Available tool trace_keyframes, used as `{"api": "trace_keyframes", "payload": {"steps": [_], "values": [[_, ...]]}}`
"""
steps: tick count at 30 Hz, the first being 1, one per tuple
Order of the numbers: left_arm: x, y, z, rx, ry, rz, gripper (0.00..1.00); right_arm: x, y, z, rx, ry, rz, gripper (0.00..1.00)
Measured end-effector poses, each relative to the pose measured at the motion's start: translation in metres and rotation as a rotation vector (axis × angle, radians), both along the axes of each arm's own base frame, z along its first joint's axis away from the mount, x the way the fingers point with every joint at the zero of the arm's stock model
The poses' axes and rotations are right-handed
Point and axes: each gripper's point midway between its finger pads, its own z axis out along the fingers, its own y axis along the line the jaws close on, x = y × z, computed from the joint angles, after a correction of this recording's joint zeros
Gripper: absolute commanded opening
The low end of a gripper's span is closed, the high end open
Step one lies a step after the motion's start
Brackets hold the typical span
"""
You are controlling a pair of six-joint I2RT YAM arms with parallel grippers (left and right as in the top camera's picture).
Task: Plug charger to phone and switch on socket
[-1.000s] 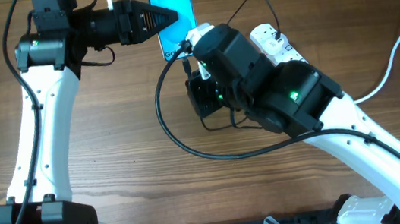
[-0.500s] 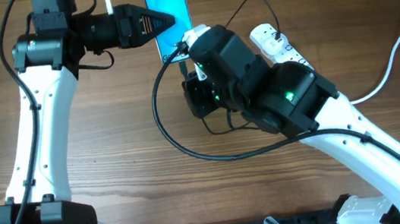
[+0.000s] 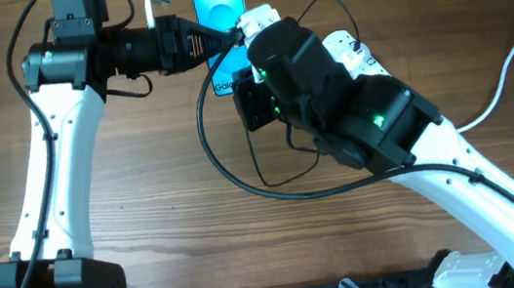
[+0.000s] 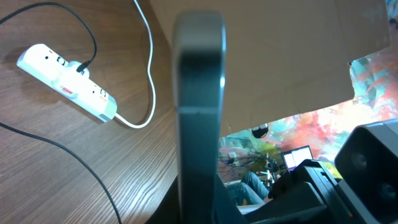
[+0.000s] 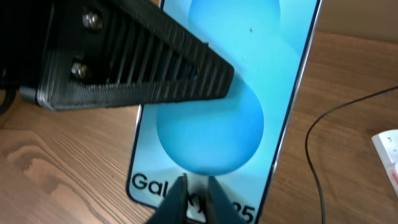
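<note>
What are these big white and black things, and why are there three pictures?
They are two robot arms at a wooden table. One picture looks down from above; the other two come from a camera on each wrist. The left arm's fingers pinch a blue phone, tipped up. The right arm's fingers sit near the phone's bottom edge; I cannot tell if they hold anything. A white socket and a thin black charger lie on the table.

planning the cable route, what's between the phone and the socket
Left wrist view: between socket and phone, the socket's white cord and a black cable curving over bare table. Overhead, the right arm covers that stretch.
</note>
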Motion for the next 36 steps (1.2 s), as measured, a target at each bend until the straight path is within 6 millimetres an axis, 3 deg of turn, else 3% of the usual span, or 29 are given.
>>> {"api": "trace_keyframes", "payload": {"steps": [1, 3, 6, 9, 13, 17, 20, 27, 36], "values": [[0.0, 0.0, 0.0, 0.001, -0.002, 0.0, 0.04, -0.001, 0.0, -0.001, -0.004, 0.003, 0.001, 0.2], [0.0, 0.0, 0.0, 0.003, -0.007, 0.001, 0.04, -0.001, -0.002, -0.003, -0.01, 0.009, -0.002, 0.38], [0.002, 0.001, -0.002, 0.014, -0.007, 0.01, 0.04, -0.002, -0.003, -0.003, -0.007, 0.02, -0.012, 0.76], [0.002, 0.003, -0.011, 0.052, 0.031, 0.037, 0.04, -0.002, -0.008, -0.003, 0.01, 0.039, -0.05, 0.91], [-0.006, 0.009, -0.043, 0.191, 0.128, 0.08, 0.04, 0.013, -0.04, -0.006, 0.023, 0.081, -0.171, 0.98], [-0.006, -0.003, -0.081, 0.324, 0.159, 0.065, 0.04, 0.025, -0.072, -0.015, 0.01, 0.127, -0.273, 0.99], [0.0, -0.016, -0.131, 0.429, 0.219, 0.034, 0.04, 0.025, -0.089, -0.024, -0.02, 0.169, -0.317, 1.0], [0.016, -0.017, -0.223, 0.533, 0.381, 0.009, 0.07, 0.018, -0.096, -0.031, -0.05, 0.204, -0.327, 0.99], [0.021, -0.008, -0.271, 0.622, 0.441, 0.018, 0.07, 0.015, -0.098, -0.034, -0.063, 0.218, -0.328, 1.0]]}}
